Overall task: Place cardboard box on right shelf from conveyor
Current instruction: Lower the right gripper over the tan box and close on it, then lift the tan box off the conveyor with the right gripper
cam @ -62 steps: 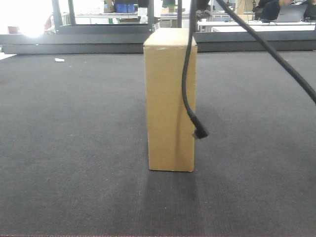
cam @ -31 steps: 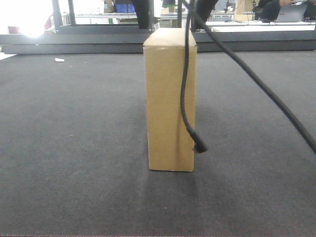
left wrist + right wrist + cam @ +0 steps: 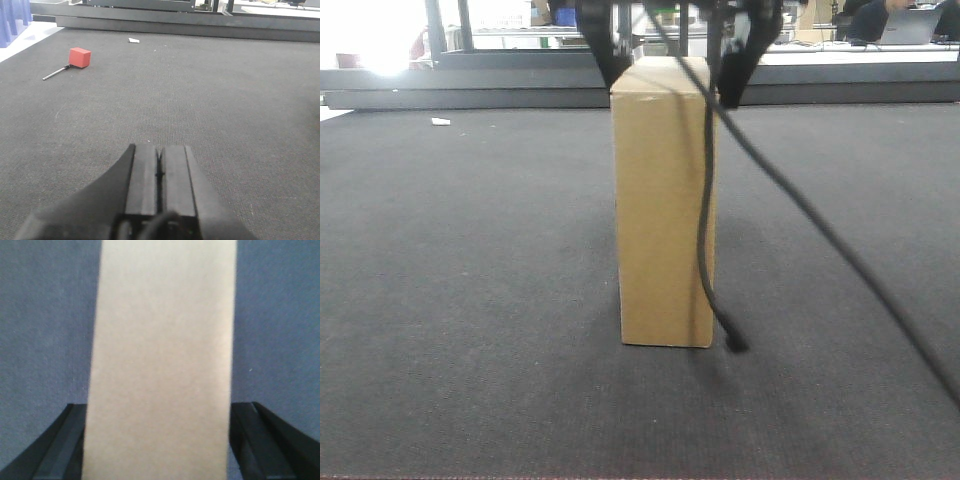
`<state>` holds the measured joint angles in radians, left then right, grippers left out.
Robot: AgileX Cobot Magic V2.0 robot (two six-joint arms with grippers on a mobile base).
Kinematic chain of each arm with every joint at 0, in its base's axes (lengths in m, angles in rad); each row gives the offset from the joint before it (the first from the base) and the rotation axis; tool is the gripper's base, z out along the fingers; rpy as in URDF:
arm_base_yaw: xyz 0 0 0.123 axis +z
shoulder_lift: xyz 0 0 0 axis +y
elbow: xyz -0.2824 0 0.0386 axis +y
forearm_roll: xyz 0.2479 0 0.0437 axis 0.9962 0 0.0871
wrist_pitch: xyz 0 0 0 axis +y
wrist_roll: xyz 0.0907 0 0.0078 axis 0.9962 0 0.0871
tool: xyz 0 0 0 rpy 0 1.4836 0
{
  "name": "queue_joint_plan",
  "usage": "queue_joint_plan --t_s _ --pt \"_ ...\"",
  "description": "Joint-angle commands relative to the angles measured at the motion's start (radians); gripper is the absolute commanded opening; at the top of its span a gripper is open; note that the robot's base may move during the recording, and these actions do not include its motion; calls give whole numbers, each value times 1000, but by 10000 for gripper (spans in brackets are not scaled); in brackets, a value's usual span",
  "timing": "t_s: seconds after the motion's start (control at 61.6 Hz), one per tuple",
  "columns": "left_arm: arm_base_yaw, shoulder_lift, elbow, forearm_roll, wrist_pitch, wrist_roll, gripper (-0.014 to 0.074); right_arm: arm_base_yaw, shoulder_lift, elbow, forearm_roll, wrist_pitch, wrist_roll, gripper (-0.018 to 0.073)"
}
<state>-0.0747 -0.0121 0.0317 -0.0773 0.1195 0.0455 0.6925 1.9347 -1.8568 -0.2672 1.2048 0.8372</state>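
the cardboard box (image 3: pixel 665 200) stands upright near the middle of the conveyor (image 3: pixel 470 250), narrow face to the front camera. the right claw (image 3: pixel 160 440) is spread wide and straddles the box top, one finger on each side; whether either finger touches the cardboard i cannot tell. the left claw (image 3: pixel 160 170) is pinched together, holding nothing, low over bare belt with a red block (image 3: pixel 79 57) well away. the step in hand looks like the grasp. to do it well, i would sink the right claw a little deeper so the fingers bear on flat side walls, not just the top edges, then squeeze evenly so the tall box does not tip. a loose black cable (image 3: pixel 708 200) dangles before the box and could snag. the right shelf is out of view.
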Motion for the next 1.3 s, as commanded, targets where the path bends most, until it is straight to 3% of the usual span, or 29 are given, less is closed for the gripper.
queue_joint_plan --t_s 0.0,0.081,0.227,0.325,0.536,0.698,0.828,1.137,1.283 --pt "-4 -15 8 -6 -86 0 -116 -9 -53 -9 -7 -55 -2 593" --pt "-4 -15 8 -6 -86 0 -116 -9 -53 -9 -3 -59 -2 525" --pt "-4 -15 8 -6 -86 0 -116 -13 -82 -11 -2 -94 -3 305" --pt "-4 -15 8 -6 -86 0 -116 -28 -114 -11 -3 -124 -6 244" --pt "-4 -15 8 -6 -86 0 -116 -106 -224 -11 -4 -112 -149 236" --pt "-4 -15 8 -6 -86 0 -116 -190 -305 21 4 -48 -427 236" --pt "-4 -15 8 -6 -86 0 -116 -272 -398 114 41 -40 -585 236" --pt "-4 -15 8 -6 -86 0 -116 -482 -763 547 67 -248 -630 236" --pt "-4 -15 8 -6 -86 0 -116 -530 -970 747 82 -335 -633 236"
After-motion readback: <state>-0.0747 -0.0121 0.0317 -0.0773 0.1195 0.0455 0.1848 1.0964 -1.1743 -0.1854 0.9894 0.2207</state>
